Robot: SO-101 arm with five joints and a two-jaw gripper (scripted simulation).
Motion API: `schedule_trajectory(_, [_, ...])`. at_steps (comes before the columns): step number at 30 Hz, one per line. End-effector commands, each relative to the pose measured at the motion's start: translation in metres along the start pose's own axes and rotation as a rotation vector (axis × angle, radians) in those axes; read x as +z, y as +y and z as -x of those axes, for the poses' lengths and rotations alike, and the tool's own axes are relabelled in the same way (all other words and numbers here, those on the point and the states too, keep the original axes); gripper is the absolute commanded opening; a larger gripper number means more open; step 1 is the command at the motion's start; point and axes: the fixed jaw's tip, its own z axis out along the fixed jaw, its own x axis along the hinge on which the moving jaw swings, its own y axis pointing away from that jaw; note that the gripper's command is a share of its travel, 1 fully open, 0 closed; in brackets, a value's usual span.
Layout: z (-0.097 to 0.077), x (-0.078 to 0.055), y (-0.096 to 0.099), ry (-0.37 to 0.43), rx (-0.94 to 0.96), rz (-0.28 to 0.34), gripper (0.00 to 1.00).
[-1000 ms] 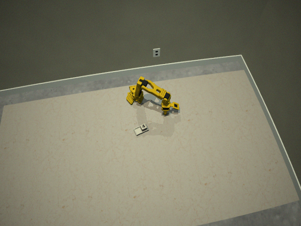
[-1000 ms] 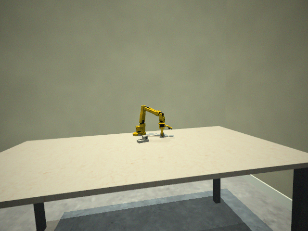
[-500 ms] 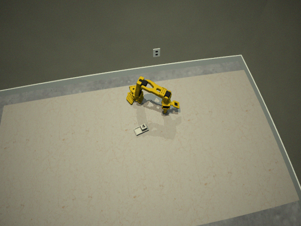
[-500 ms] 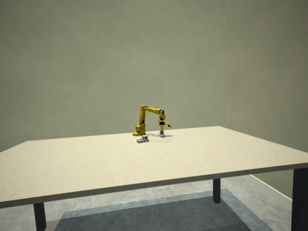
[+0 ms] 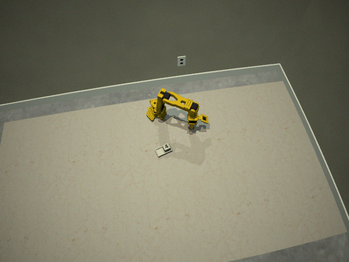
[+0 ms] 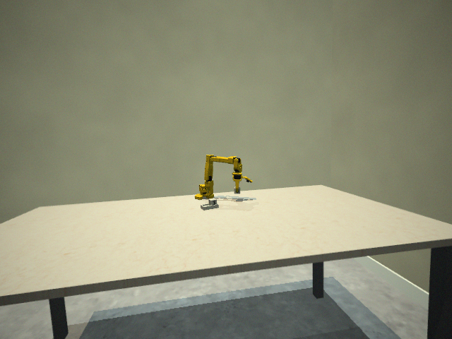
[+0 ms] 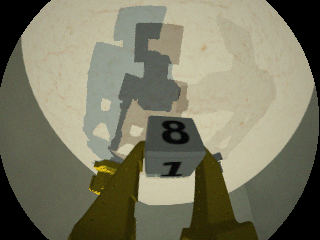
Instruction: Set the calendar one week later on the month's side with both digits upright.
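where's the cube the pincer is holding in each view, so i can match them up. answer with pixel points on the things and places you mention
Top: can't make out the held cube; it would be near the pincer (image 5: 191, 127), right of centre.
Exterior: cube (image 6: 237, 190), at the pincer's tip, right of the tray (image 6: 209, 207).
Wrist: cube (image 7: 175, 142), between the pincer's fingers, showing 8 and 1.
Shared landmark: the arm's shadow on the table.

Over the last second the end effector (image 5: 191, 126) (image 6: 237, 188) (image 7: 172, 152) has risen, carrying the gripped cube (image 6: 237, 191) (image 7: 174, 137) up from low at the worktop (image 5: 140, 197) (image 6: 219, 236) (image 7: 245, 75) to a visible height above it. The yellow forearm (image 5: 178, 101) (image 6: 222, 159), which sloped down towards the wrist joint, has swung up to nearly level in the exterior view, raising that joint too. From the top, the arm's faint shadow (image 5: 197, 158) has stretched farther out, away from the arm.
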Motion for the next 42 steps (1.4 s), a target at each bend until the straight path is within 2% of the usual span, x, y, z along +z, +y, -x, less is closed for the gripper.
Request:
schedule_trajectory(1, [0.007, -0.014, -0.001, -0.075, 0.000, -0.027, 0.00])
schedule_trajectory(15, [0.000, -0.014, -0.021, -0.075, 0.106, -0.026, 0.00])
schedule_trajectory(22, [-0.017, -0.013, -0.052, -0.075, 0.286, -0.023, 0.00])
schedule_trajectory(30, [-0.057, -0.010, -0.097, -0.075, 0.588, -0.019, 0.00])
schedule_trajectory(32, [-0.057, -0.010, -0.097, -0.075, 0.588, -0.019, 0.00])
schedule_trajectory(37, [-0.094, -0.007, -0.122, -0.074, 0.812, -0.015, 0.00])
schedule_trajectory(42, [-0.138, -0.004, -0.139, -0.073, 1.043, -0.011, 0.00])
